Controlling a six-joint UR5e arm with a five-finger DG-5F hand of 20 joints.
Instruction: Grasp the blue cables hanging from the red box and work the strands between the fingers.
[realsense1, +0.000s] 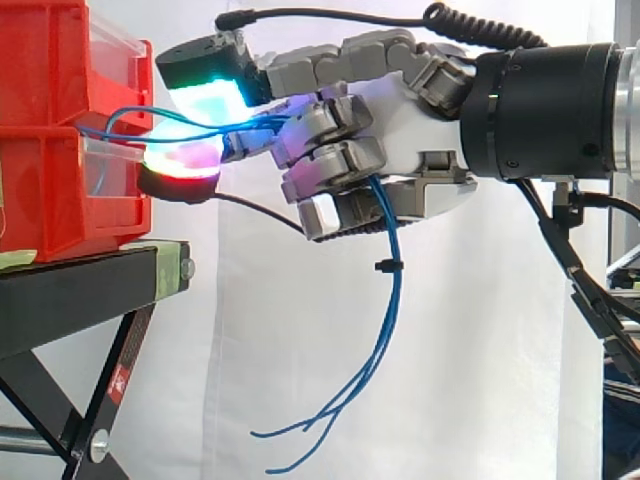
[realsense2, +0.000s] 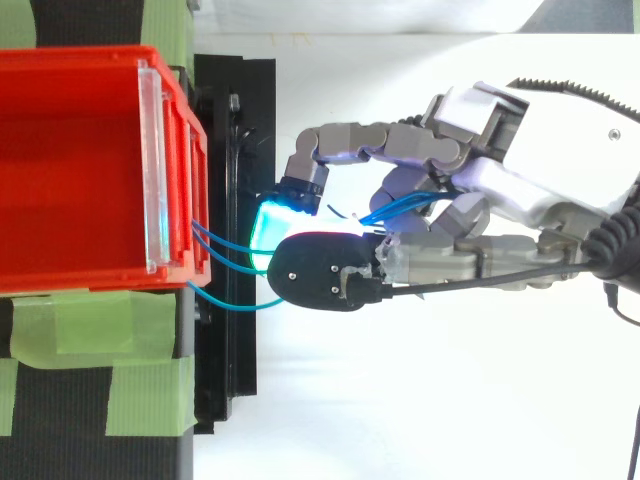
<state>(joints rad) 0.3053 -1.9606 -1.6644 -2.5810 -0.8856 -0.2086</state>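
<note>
Blue cables (realsense1: 388, 290) come out of the front of the red box (realsense1: 50, 150), run level into my hand (realsense1: 400, 130), then hang down below it with loose ends near the bottom. In the top view the blue cables (realsense2: 225, 245) leave the red box (realsense2: 80, 170) and pass between the glowing fingertips (realsense2: 270, 222). My hand (realsense2: 500, 210) is shut on the cables: a green-lit pad above and a red-lit pad (realsense1: 185, 165) below pinch the strands just right of the box, and the other fingers curl round them.
The box stands on a black stand (realsense1: 70, 290) with green tape (realsense2: 90, 390) on its top. A clear plastic panel (realsense2: 152, 170) closes the box front. A white curtain hangs behind. A small black tie (realsense1: 388, 266) sits on the hanging strands.
</note>
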